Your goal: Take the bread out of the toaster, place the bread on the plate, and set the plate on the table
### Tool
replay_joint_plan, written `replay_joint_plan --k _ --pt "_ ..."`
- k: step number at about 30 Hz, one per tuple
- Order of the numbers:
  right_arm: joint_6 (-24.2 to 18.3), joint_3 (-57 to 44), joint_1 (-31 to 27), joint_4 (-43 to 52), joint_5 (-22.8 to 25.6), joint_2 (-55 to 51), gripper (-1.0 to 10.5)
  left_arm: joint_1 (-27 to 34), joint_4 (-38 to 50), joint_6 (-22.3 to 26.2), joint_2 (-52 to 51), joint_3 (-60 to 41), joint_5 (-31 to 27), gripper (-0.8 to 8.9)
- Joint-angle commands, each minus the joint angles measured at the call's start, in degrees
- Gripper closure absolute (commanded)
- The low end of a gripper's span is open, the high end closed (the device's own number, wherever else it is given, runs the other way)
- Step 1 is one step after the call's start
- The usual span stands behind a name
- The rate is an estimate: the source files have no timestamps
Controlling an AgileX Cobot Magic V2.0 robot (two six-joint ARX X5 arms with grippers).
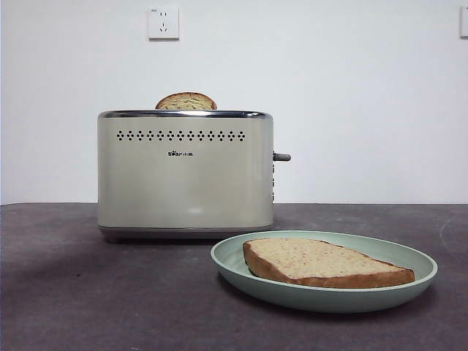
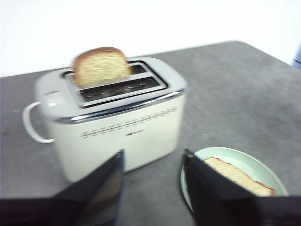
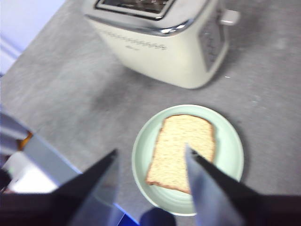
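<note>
Both grippers — left (image 2: 153, 183), right (image 3: 150, 181) — hover above table, jaws apart, empty

Plain white painted back wall (image 1: 351, 95) fills the upper part of the front view, evenly lit, no visible seams. White square wall socket plate (image 1: 163, 22) mounted high on it, left of centre; a second white plate edge (image 1: 464, 20) cut off at the right border – cannot tell what it is. Dark grey matte table (image 1: 66, 292) meets the wall in a straight level line, faint pale scuffs and mottling across the surface. Soft diffuse light, weak blurred shadows on the table. Right wrist view: table edge, with a blurred pale floor area (image 3: 21, 28) beyond it – and unclear white and orange shapes (image 3: 21, 155) below the edge, too blurred to identify.
</note>
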Motion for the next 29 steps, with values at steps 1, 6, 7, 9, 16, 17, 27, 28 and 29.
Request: replay_joint_plan --k 1,6,7,9,16,17,27,28,29 --pt "-2.3 0.0 0.3 0.2 -3.2 0.0 9.6 0.0 0.4 -0.8 -2.4 -2.7 -1.4 8.22" --pt "-2.2 0.0 0.3 0.3 -4.0 0.0 9.6 -0.1 0.3 -0.9 -3.1 -3.2 -2.5 8.22" --pt "-1.8 0.0 0.3 0.2 -4.1 0.0 9.5 -0.1 -0.3 -0.8 -3.1 -3.2 -2.5 8.21" --pt "-0.7 0.0 0.3 0.2 -4.0 0.0 9.5 -0.1 -2.1 -0.8 -2.9 -3.2 -2.5 8.14" --pt "-0.8 0.0 0.3 0.2 -4.0 0.0 9.5 -0.1 -5.7 -0.8 -2.6 -3.2 -2.5 8.14" --pt "-0.8 0.0 0.3 0.2 -4.0 0.0 9.5 -0.1 -5.8 -0.8 -2.6 -3.2 -2.5 8.14" --pt "-0.8 0.0 0.3 0.2 -4.0 0.0 9.5 1.0 -5.8 -0.5 -2.9 -3.2 -2.7 8.14" --pt "-0.8 0.0 0.3 0.2 -4.0 0.0 9.5 2.6 -5.2 0.9 -3.8 -3.3 -2.8 8.14" --pt "-0.8 0.0 0.3 0.2 -4.0 0.0 9.5 4.2 -5.0 0.9 -4.5 -3.5 -1.8 8.14"
